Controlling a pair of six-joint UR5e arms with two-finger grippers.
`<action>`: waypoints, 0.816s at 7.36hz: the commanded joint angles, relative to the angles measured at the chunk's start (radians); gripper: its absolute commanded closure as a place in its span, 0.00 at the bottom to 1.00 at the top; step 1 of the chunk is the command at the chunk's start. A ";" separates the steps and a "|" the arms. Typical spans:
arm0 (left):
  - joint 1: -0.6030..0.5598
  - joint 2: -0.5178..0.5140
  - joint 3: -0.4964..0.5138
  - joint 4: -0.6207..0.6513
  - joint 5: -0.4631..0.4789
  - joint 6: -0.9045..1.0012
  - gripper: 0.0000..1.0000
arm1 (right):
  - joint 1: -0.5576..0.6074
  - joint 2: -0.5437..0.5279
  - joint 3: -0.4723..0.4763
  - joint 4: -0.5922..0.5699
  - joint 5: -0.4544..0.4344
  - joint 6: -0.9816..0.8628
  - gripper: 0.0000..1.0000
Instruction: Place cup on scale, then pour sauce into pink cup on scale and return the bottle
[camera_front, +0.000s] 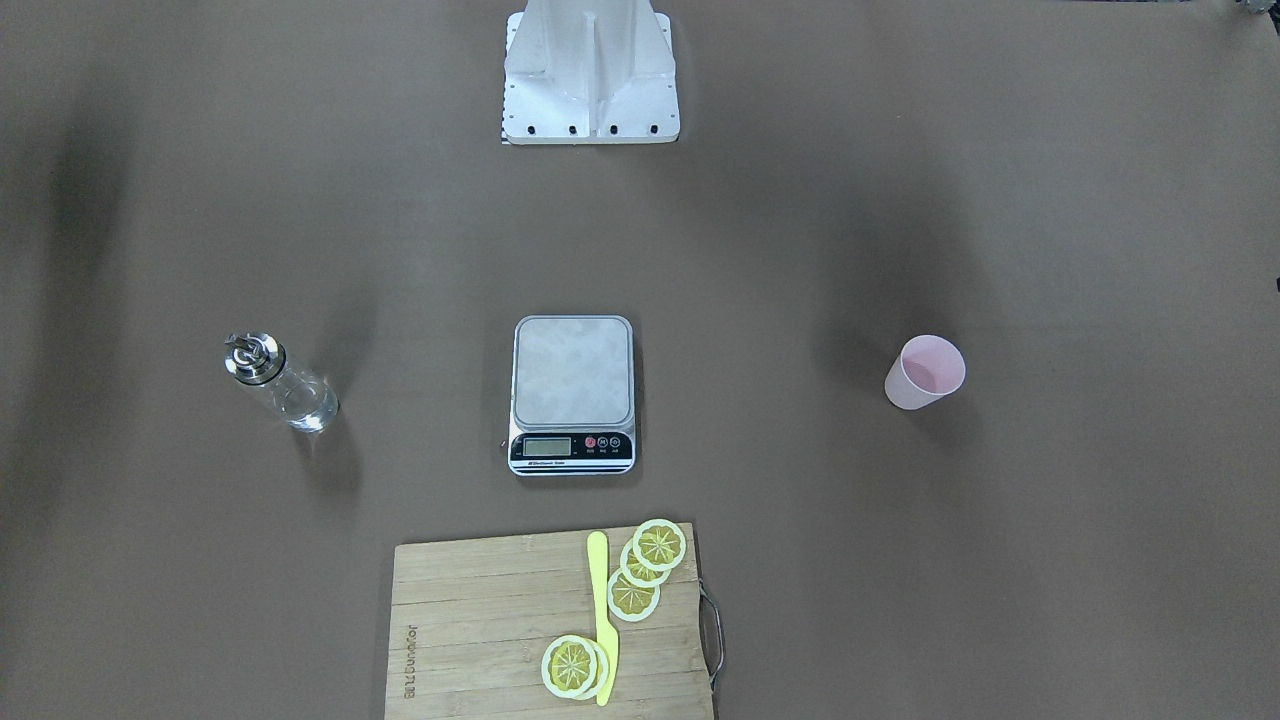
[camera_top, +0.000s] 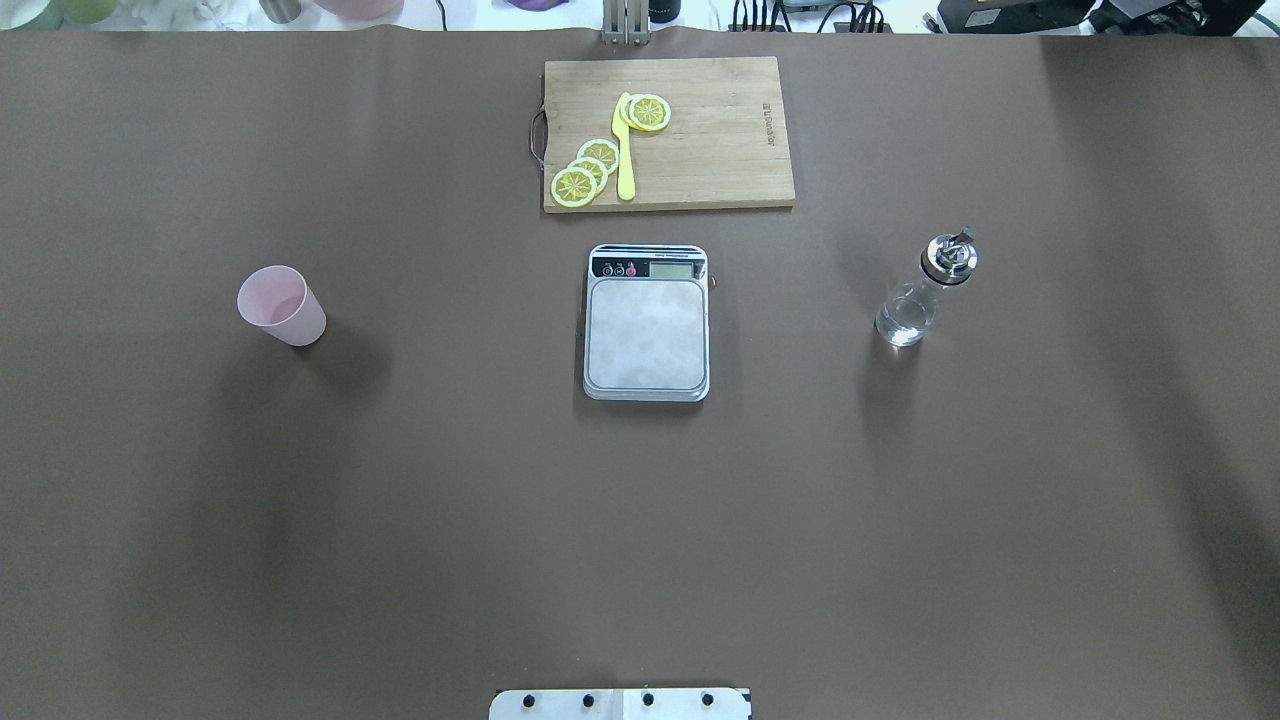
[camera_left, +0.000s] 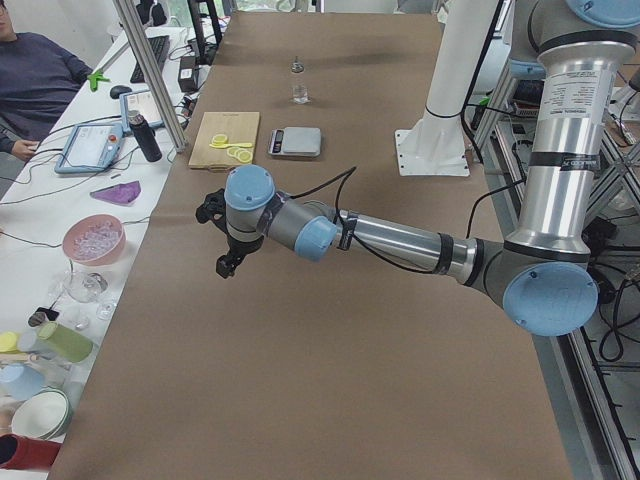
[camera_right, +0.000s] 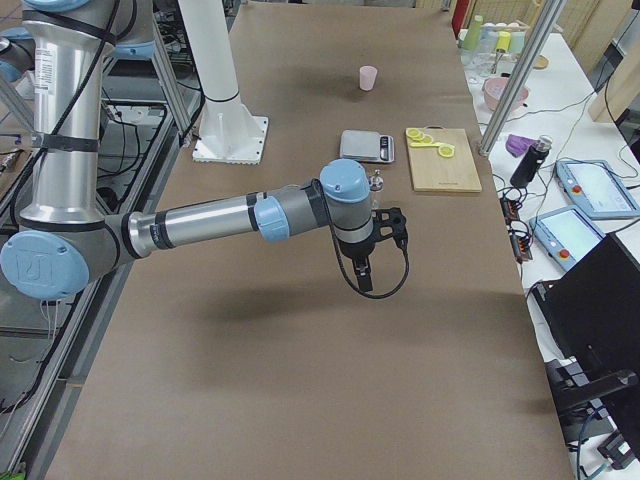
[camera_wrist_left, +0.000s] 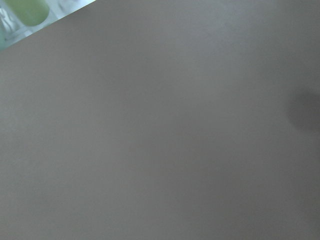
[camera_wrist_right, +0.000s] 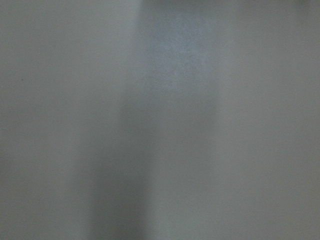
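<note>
The pale pink cup (camera_front: 925, 372) stands upright on the table, on my left side (camera_top: 281, 305). The scale (camera_front: 573, 393) sits at the table's middle (camera_top: 647, 322) with its platform bare. The clear bottle (camera_front: 280, 383) with a metal spout stands upright on my right side (camera_top: 922, 290), with clear sauce (camera_top: 903, 318) low in it. My left gripper (camera_left: 228, 262) and right gripper (camera_right: 363, 275) hang above the table's two ends and show only in the side views. I cannot tell whether they are open or shut. Both wrist views show brown table, and the left one also shows a corner of the side bench.
A wooden cutting board (camera_top: 700, 150) lies beyond the scale, with lemon slices (camera_top: 588, 172) and a yellow knife (camera_top: 625, 150) on it. The robot's white base (camera_front: 590, 75) stands at the near edge. Bowls and cups line a side bench (camera_left: 95, 240).
</note>
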 joint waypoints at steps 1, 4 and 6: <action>0.069 -0.015 -0.014 -0.028 -0.002 -0.247 0.02 | -0.069 0.007 0.004 0.033 0.008 0.129 0.00; 0.190 -0.085 -0.012 -0.056 0.012 -0.650 0.02 | -0.167 -0.003 0.008 0.171 -0.001 0.360 0.00; 0.250 -0.123 -0.011 -0.095 0.049 -0.683 0.01 | -0.174 -0.016 0.014 0.173 0.003 0.366 0.00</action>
